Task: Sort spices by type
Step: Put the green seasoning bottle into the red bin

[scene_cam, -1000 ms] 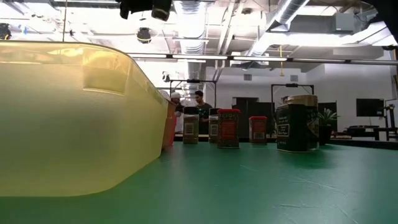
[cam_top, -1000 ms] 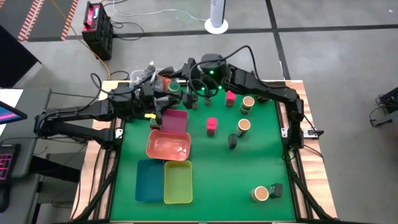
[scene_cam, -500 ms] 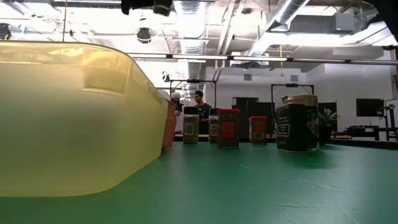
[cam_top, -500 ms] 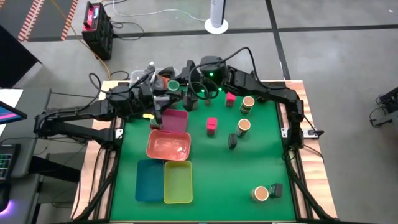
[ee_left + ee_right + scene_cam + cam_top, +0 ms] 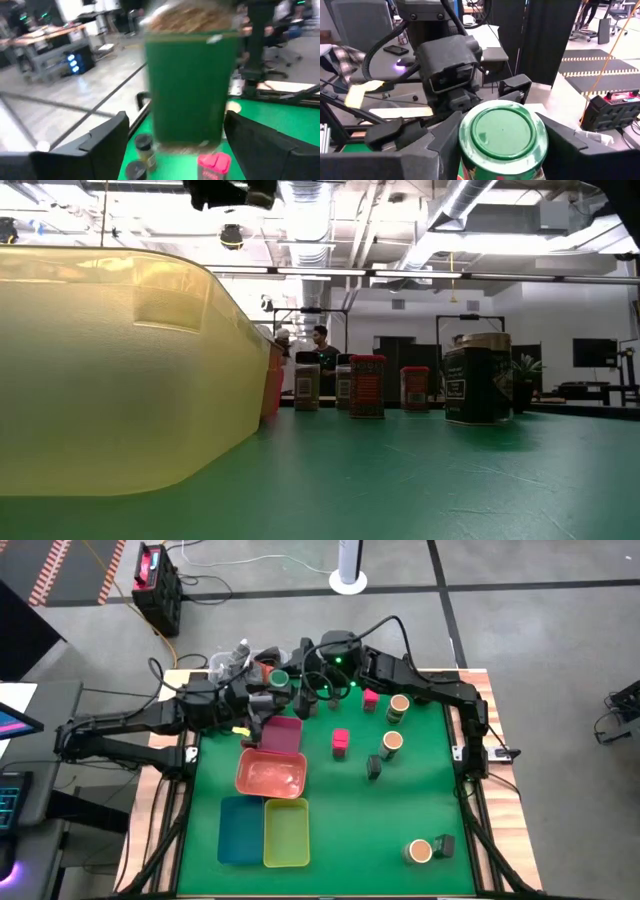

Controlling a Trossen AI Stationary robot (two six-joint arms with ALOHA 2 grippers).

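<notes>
Right wrist view shows the right gripper point(image 5: 502, 145) pinching the green-lidded jar point(image 5: 502, 134) at the table's far edge; the left gripper point(image 5: 175, 137) stands spread around it; best let the left back away clear before carrying the jar off.

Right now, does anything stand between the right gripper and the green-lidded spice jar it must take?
Nothing visible stands between them. The green-lidded spice jar already sits between the fingers of the right gripper, which are closed on its sides. The left gripper faces it from the other side, its fingers open around the same jar.
</notes>
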